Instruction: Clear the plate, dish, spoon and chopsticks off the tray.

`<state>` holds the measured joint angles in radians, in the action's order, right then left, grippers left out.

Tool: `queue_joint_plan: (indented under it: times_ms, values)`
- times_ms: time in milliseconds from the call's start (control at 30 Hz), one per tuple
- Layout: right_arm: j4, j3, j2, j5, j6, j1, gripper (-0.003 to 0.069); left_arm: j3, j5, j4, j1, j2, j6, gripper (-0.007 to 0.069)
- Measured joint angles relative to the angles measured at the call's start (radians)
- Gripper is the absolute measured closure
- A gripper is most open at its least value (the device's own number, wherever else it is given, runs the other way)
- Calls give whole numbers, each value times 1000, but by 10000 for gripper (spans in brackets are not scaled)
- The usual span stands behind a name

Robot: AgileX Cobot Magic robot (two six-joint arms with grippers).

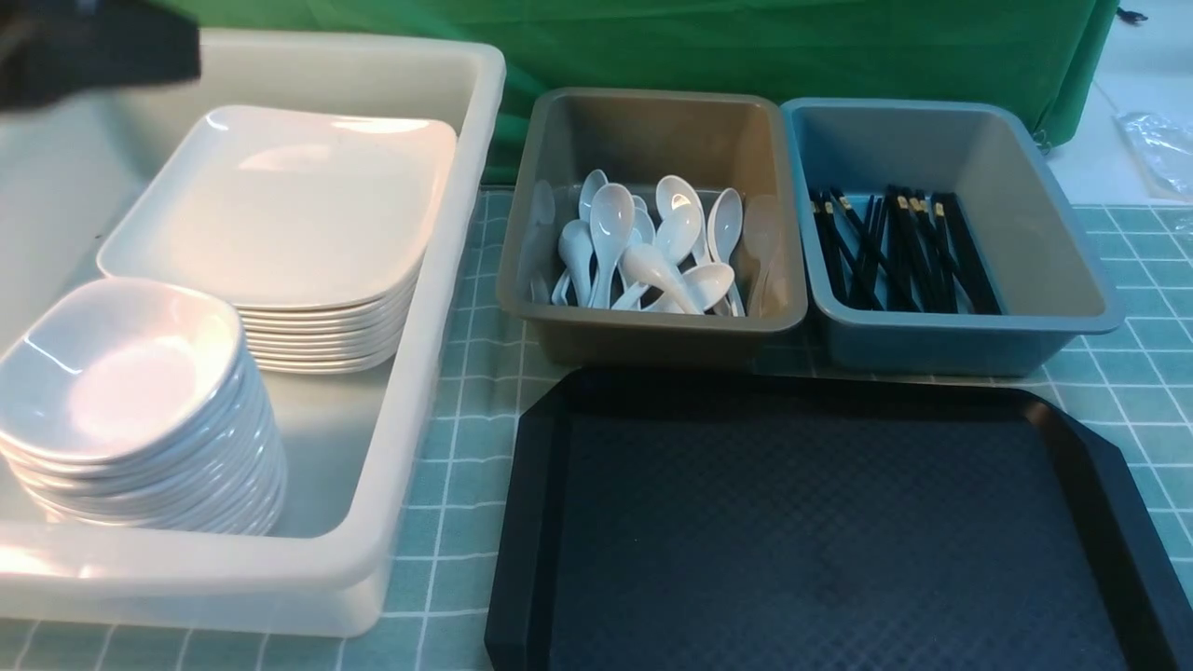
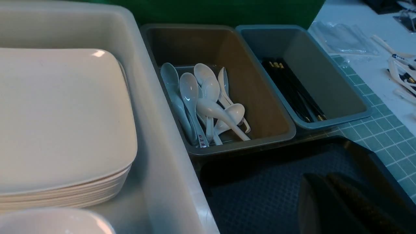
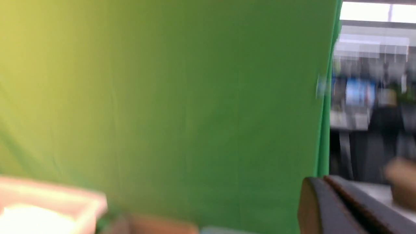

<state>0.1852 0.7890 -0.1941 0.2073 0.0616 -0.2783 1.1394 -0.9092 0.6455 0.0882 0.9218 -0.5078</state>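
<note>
A: We are looking at the black tray [image 1: 820, 522] on the tabletop [image 1: 466, 391], and we are finding nothing on its diamond-textured surface.

B: So we are judging the clearing as done, or all but done. The square plates [image 1: 280, 205] are sitting stacked in the white tub [image 1: 438, 308], with the stack of small deep dishes [image 1: 121, 373] just beside them in the same tub.

A: And we are seeing the soup spoons [image 1: 643, 247] piled in the grey bin [image 1: 652, 335], and the black chopsticks [image 1: 899, 247] lying in the blue bin [image 1: 1072, 280] next to it.

B: Which plate, spoon or pair came off the tray we are not able to tell; they are blending in with the rest.

A: The left gripper [image 2: 344, 204] is hanging high over the white tub, with the jaws pressed together and nothing between them.

B: The right gripper [image 3: 344, 208] is pointing at the green backdrop [image 3: 162, 97]; the picture is blurred, but its jaws are probably closed and empty too.

A: We are seeing nothing left to lift, so what remains is likely only parking the arms.
</note>
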Motion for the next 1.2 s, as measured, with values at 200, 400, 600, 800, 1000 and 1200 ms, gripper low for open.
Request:
queue_joint_plan:
  times_ms: [200, 400, 600, 800, 1000, 1200]
  values:
    - [0, -142, 148, -201, 12, 0, 631, -283, 91, -10, -8, -324, -24, 624]
    - [0, -155, 173, -246, 13, 0, 622, -471, 113, -10, -8, -609, -26, 620]
    - [0, -155, 173, -246, 14, 0, 602, -542, 112, -15, -8, -778, -29, 615]
    - [0, -155, 173, -246, 14, 0, 587, -544, 108, -15, -8, -805, -35, 615]
    - [1, -157, 173, -246, 19, 0, 571, -544, 96, -35, -8, -805, -32, 615]
    - [1, -157, 173, -246, 21, 0, 568, -544, 96, -63, -8, -805, -32, 613]
